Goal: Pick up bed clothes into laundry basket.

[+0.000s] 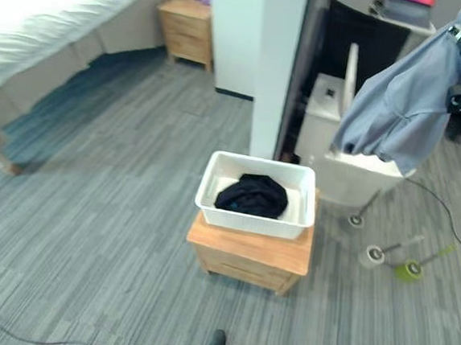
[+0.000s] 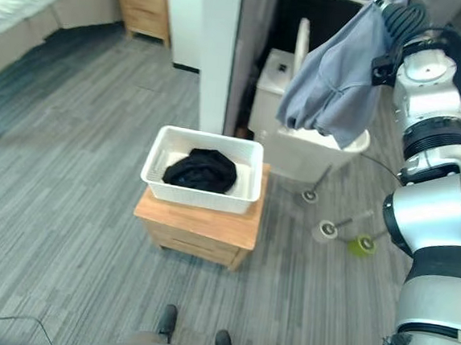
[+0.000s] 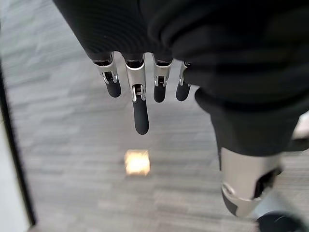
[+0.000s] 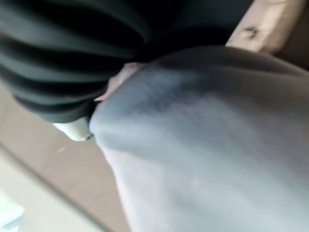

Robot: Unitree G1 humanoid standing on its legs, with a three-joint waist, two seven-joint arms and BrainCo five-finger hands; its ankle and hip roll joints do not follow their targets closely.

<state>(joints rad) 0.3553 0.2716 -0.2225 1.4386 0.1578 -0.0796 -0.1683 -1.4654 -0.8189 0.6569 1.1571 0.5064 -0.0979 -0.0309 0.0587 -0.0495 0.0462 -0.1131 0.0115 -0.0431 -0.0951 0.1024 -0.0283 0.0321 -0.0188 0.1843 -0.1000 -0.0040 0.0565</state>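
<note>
One grey garment [image 2: 336, 77] hangs from the raised right hand [image 2: 393, 21], well right of and above the white laundry basket [image 1: 214, 179], which sits on a low wooden stand [image 1: 244, 250] with dark clothing [image 1: 253, 196] inside. Up close, cloth hides most of that hand's fingers; they are closed on it. The left hand [image 3: 140, 58] points relaxed fingers [image 3: 141, 116] at the floor.
</note>
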